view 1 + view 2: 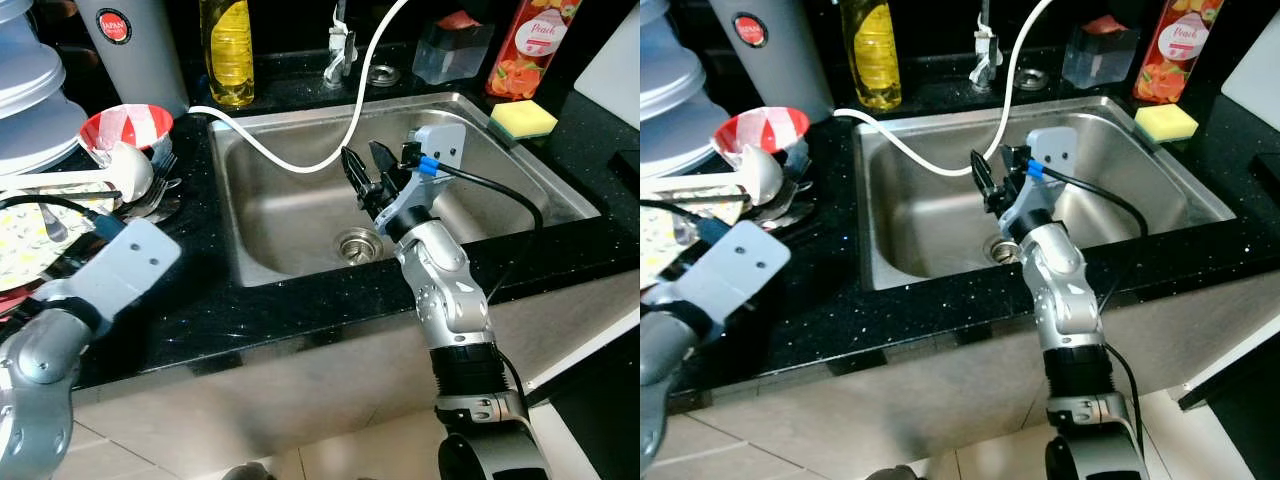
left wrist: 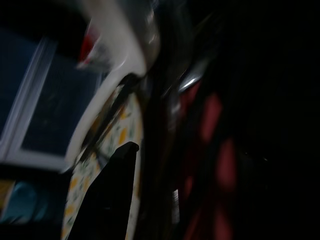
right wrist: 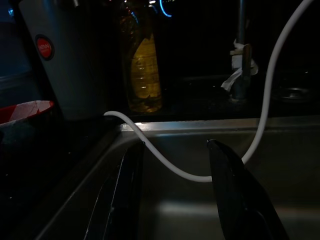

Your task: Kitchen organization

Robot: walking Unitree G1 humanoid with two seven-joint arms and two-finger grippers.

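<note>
Hovering with right claw (image 1: 372, 172) parted above the sink (image 1: 500, 150), white hose (image 1: 290, 160) draping at its eleven o'clock, long axis nine-to-three, left claw (image 2: 115, 200) unreadable over dishes (image 1: 30, 250)

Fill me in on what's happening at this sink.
The robot stands at a steel sink set in a black counter. Its right gripper hangs open over the basin, holding nothing, near a white hose that loops in from the tap side. The left gripper is over by the dirty dishes on the counter to the left, beside a patterned plate and a red-and-white bowl; whether it grips anything is unclear. A yellow sponge sits at the far right corner.
</note>
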